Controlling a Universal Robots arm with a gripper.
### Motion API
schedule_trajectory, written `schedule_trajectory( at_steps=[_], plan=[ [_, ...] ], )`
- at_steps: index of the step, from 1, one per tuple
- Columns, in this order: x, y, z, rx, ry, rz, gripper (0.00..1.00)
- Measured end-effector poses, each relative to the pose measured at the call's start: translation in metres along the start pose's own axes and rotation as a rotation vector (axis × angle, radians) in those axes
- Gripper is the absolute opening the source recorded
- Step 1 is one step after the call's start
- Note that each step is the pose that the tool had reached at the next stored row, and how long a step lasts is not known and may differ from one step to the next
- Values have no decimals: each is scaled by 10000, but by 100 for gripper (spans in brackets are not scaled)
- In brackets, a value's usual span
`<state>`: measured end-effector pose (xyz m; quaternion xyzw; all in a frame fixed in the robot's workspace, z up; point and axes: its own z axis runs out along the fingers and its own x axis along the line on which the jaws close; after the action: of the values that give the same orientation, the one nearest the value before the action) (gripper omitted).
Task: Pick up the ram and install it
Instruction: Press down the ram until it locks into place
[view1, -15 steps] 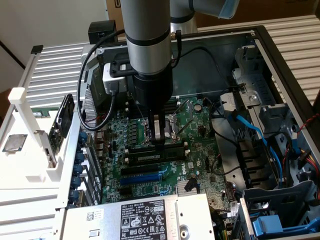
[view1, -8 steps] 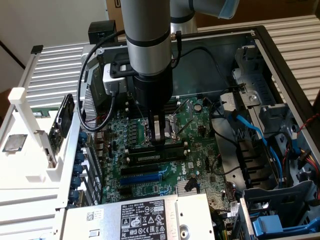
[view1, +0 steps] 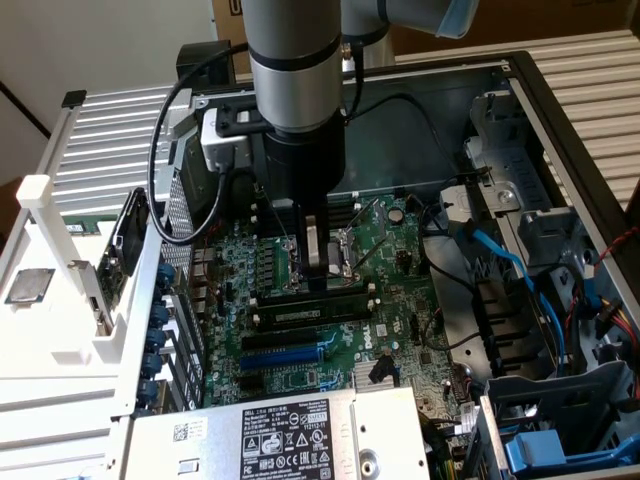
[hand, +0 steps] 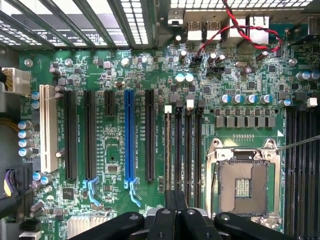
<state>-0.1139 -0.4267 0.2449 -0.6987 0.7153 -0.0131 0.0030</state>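
Case: open computer chassis with its side off, the boards and cables inside exposed.
Motherboard: green board across the floor of the case; the wrist view looks straight down on it.
Arm: grey and black, coming down from above over the middle of the board, with a black cable looped on the exterior view's left.
Labelled box: grey metal unit with a black sticker, at the near edge of the case in the exterior view.
Processor socket: metal-framed square with nothing in it, just beside the memory slots.
Blue slot: long expansion slot among black ones, apart from the memory slots.
Ram: thin stick standing on edge in a black slot, between the socket and the blue slot; whether it is fully seated cannot be told.
Gripper: fingers closed together, pointing straight down, with nothing between them; tips right at the stick's upper edge, contact unclear.
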Motion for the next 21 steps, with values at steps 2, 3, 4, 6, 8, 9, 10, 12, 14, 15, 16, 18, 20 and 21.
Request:
schedule_trajectory(
  at_steps=[2, 3, 4, 6, 8, 9, 10, 12, 14, 15, 16, 18, 20, 21],
  plan=[
    [0, -1, -24, -5, 0, -1, 10],
    [0, -1, -26, -7, -1, 0, 10],
    [0, -1, -26, -6, -2, -1, 10],
    [0, -1, -26, -7, -2, -1, 10],
    [1, -1, -28, -10, 4, 152, 10],
    [1, 0, -28, -13, 8, 312, 10],
    [1, 0, -28, -15, 11, 471, 10],
    [1, -1, -27, -19, 17, 789, 10],
    [1, -1, -28, -23, 25, 1112, 10],
    [1, -1, -27, -25, 29, 1272, 10],
    [0, -1, -27, -28, 32, 1424, 10],
    [1, -1, -27, -33, 41, 1735, 10],
    [0, -1, -26, -37, 48, 2057, 10],
    [1, -1, -26, -39, 50, 2217, 10]
  ],
)
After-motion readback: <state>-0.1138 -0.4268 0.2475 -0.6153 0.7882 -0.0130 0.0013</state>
